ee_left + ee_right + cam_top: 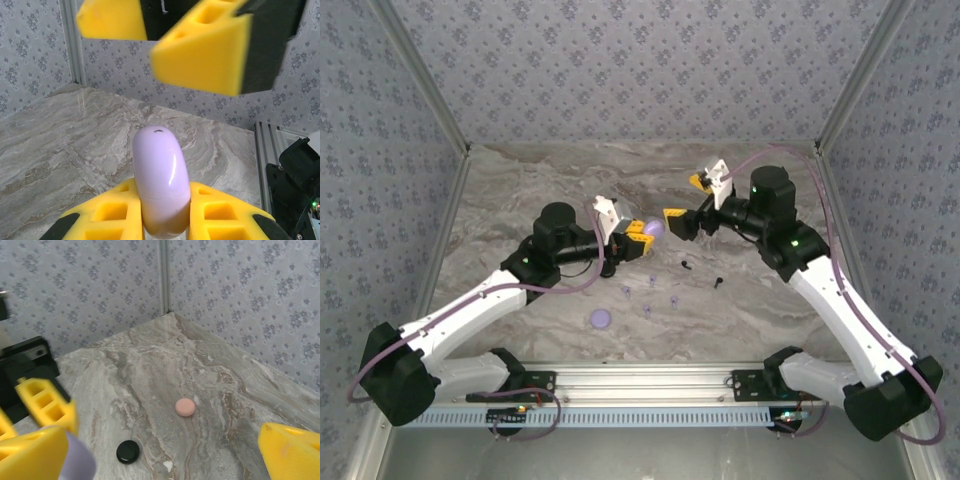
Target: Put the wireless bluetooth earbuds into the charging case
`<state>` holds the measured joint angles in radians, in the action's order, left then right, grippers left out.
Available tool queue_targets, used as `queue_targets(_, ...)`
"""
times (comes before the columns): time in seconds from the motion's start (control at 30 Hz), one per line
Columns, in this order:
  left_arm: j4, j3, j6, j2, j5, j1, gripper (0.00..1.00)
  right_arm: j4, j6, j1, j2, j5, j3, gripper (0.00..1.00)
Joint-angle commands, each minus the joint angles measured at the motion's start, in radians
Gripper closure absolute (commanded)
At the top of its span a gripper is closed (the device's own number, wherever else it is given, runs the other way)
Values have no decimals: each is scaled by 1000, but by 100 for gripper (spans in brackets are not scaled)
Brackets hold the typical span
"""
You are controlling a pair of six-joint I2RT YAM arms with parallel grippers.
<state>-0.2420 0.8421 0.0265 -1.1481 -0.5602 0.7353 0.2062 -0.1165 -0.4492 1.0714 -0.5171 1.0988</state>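
The left jaws are closed narrow on a lavender case (653,228), gripping its lower end between yellow pads (107,210); in the left wrist view the case stands upright between them, its rounded end sticking out past the pads, raised over the marbled tabletop (510,190). The right jaws stand wide with nothing between them; seen from above, one yellow finger (675,218) sits just beside the case at 3 o'clock, the other well off at 1 o'clock; the left wrist view shows both hanging at 12 o'clock over the case, apart from it.

The buds lie loose on the tabletop, apart from the case; four lavender buds (651,281) are scattered at about 6 o'clock of it; two black buds (687,265) lie at 4 o'clock, near each other but not touching; a lavender disc (601,319) rests at 7 o'clock, nearer the arm bases.

In the right wrist view a pink disc (185,407) lies flat on the tabletop; a black disc (128,451) lies at 8 o'clock of it, well apart.
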Motion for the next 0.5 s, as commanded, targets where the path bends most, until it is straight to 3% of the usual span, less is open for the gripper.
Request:
queue_targets(0.0, -24, 4, -52, 30, -11, 11, 100, 40, -37, 2, -34, -102, -41, 0)
queue_targets(0.23, -1, 3, -169, 53, 29, 35, 100, 22, -51, -29, -21, -97, -62, 0)
queue_targets(0.47, 21, 23, -190, 46, 29, 36, 100, 4, -40, -33, 4, -57, -38, 0)
